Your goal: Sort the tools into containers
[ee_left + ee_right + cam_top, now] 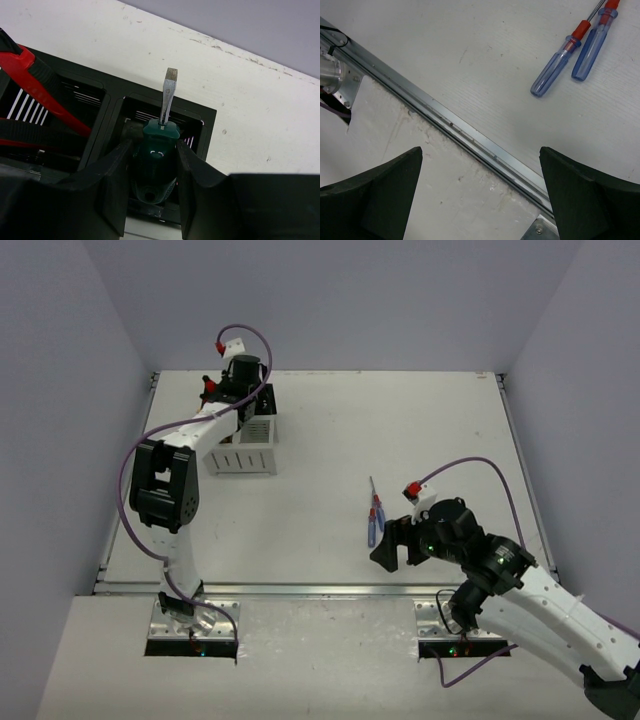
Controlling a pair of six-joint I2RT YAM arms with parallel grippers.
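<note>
A: At the black bin (207, 117), our left tool (153, 147) pinches the green-handled screwdriver (169, 95); red-and-black cutters (45, 82) stand in the neighbouring compartment.
B: We see two blue-handled screwdrivers (555, 75) unsorted on the surface (445, 50), near our spread right tool (480, 195).

No text, label, brand, number or sign can be read in any of the views. The only candidate is a few pale marks on the handle of the dark green-handled screwdriver (152, 167), and they are too blurred to tell whether they are lettering or glints of light.
</note>
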